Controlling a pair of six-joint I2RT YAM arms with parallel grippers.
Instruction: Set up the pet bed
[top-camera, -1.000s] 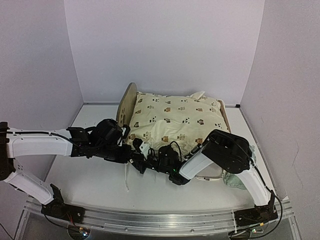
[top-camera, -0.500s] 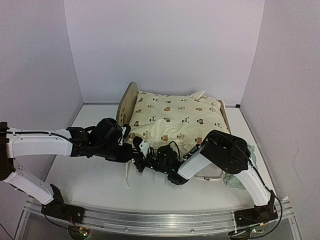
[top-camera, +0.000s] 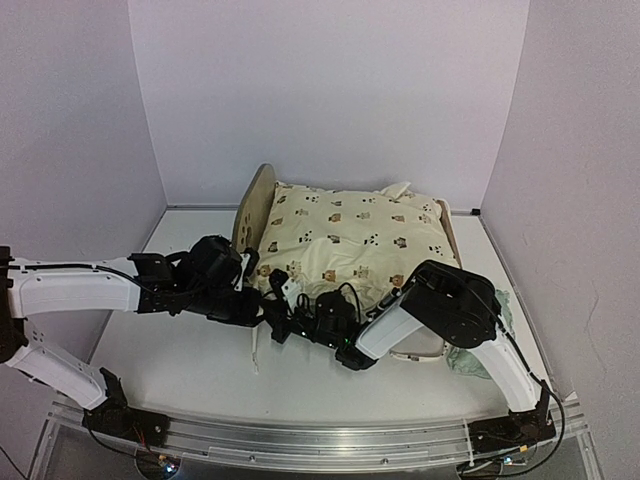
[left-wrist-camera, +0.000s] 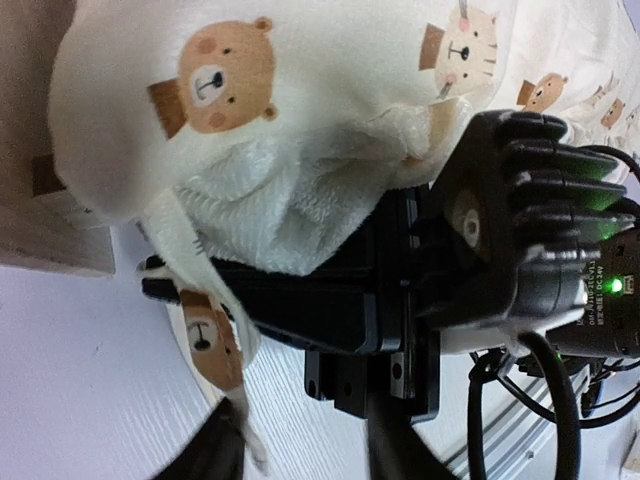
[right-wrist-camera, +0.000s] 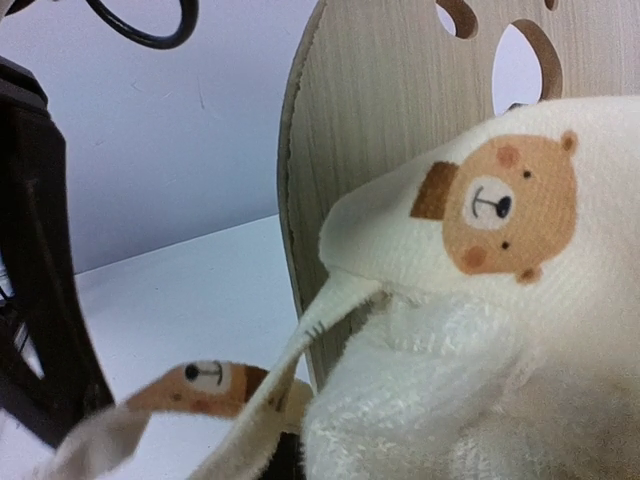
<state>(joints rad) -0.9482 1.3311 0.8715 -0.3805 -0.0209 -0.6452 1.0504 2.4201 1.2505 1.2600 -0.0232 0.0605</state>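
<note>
The right gripper (top-camera: 283, 318) is closed at the cushion's (top-camera: 350, 240) tie (left-wrist-camera: 205, 335), at the bed's (top-camera: 255, 200) near-left corner. The left gripper's (top-camera: 255, 308) jaws stand partly open. A hard tug could drag the cushion askew.

My top camera overlooks the whole pet bed (top-camera: 255, 205) from above, while both wrist cameras face each other, close on the cushion (left-wrist-camera: 330, 60) corner by its headboard.

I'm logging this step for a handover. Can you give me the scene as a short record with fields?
pet bed: on the table, headboard upright at left
cushion: lying on the bed
tie: hanging from cushion's near-left corner
right gripper: fingers shut on the tie
left gripper: fingers open, beside that corner
mint cloth: on table, right of the bed
</note>
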